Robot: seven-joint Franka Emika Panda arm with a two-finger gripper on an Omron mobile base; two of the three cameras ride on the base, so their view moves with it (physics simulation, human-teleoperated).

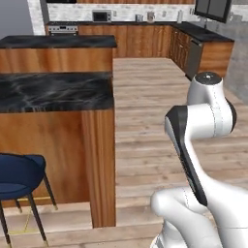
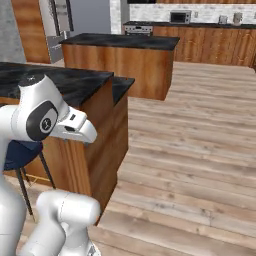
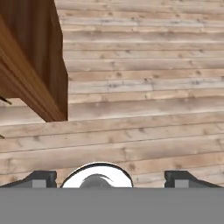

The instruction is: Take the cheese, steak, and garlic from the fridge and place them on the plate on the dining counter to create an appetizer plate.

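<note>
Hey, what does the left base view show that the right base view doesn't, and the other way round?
Left base view alone: the dark window over the corner cabinets at top right. Right base view alone: the fridge, partly seen at upper left. Both share the dining counter with its black marble top, a navy stool, the shorter island, the microwave on the far wall, the wood floor and the white arm.
</note>
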